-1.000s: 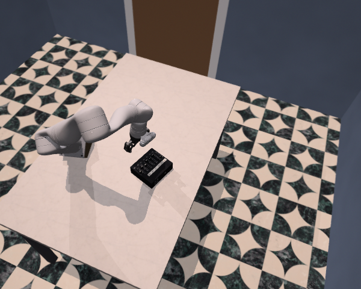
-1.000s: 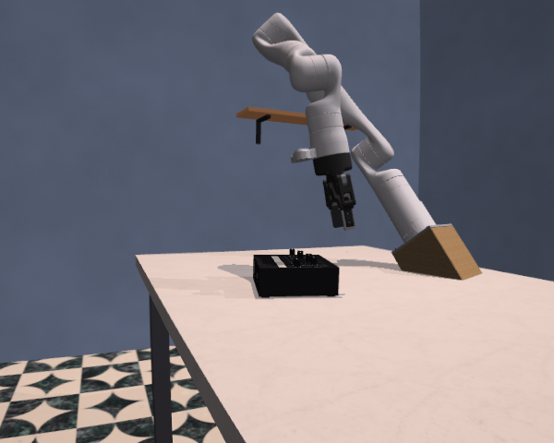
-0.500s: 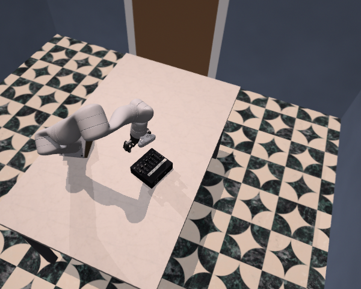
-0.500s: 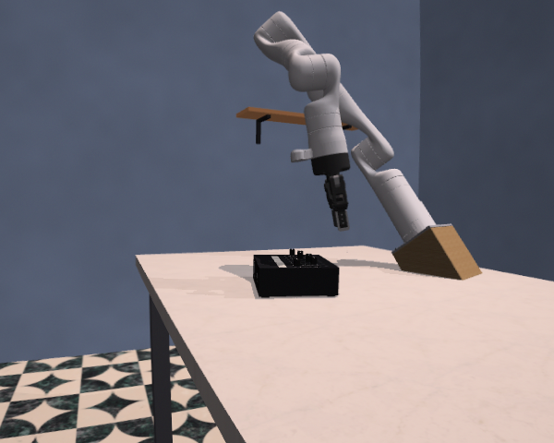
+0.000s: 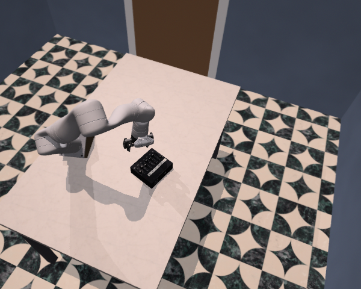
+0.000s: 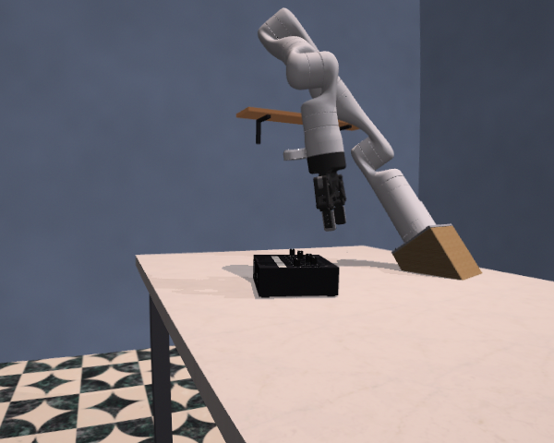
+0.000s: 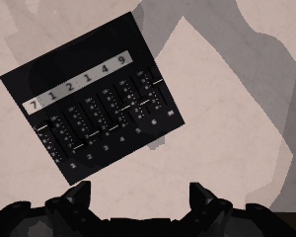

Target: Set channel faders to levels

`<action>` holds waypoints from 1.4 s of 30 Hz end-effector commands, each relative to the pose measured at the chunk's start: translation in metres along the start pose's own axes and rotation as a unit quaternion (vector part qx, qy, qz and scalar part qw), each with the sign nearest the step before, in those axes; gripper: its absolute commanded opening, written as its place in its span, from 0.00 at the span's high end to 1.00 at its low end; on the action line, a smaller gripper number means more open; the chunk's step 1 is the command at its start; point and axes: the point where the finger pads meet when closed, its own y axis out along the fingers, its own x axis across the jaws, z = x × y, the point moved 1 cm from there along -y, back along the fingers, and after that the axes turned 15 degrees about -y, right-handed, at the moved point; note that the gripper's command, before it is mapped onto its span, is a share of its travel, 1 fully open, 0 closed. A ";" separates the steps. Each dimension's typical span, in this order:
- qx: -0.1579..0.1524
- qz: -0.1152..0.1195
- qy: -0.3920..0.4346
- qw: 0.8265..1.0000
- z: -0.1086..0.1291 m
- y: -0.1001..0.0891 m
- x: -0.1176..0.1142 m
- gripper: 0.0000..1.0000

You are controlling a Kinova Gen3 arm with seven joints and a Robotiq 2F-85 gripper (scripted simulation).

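The black lighting desk (image 5: 151, 168) stands on its feet on the table; it also shows in the exterior view (image 6: 295, 275) and, tilted, in the wrist view (image 7: 91, 99). A pale tape strip (image 7: 79, 80) above the faders reads 7, 1, 2, 1, 4, 9. Channel 1's cap (image 7: 41, 127) sits high on its scale. Caps 2 (image 7: 78, 146), 3 (image 7: 94, 132) and 4 (image 7: 112, 126) sit lower. Caps 5 (image 7: 125, 107) and 6 (image 7: 144, 102) sit near mid. The master cap (image 7: 158, 81) sits high at the right end. My gripper (image 6: 331, 222) is open and empty, hanging well above the desk's near edge; its fingers show at the bottom of the wrist view.
The arm's wooden base wedge (image 6: 437, 252) stands on the table behind the desk. A wooden wall shelf (image 6: 292, 117) hangs behind the arm. The table's edge (image 5: 219, 136) runs to the right of the desk. A brown door (image 5: 175, 34) stands beyond the table.
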 end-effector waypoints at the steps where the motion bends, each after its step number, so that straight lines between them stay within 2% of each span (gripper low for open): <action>1: 0.006 0.002 0.029 1.000 0.001 -0.004 -0.003 0.00; 6: 0.013 0.001 0.118 0.993 0.006 -0.007 -0.004 0.00; 8: 0.013 0.001 0.118 0.993 0.006 -0.007 -0.004 0.00; 12: 0.019 0.002 0.196 0.980 0.011 -0.011 -0.005 0.00; 17: 0.027 0.005 0.296 0.955 0.017 -0.016 -0.006 0.00; 23: 0.035 0.012 0.418 0.908 0.025 -0.023 -0.008 0.00; 25: 0.035 0.012 0.418 0.908 0.025 -0.023 -0.008 0.00; 32: 0.041 0.025 0.551 0.833 0.035 -0.033 -0.010 0.00; 40: 0.042 0.042 0.681 0.730 0.045 -0.045 -0.013 0.00; 42: 0.042 0.042 0.681 0.730 0.045 -0.045 -0.013 0.00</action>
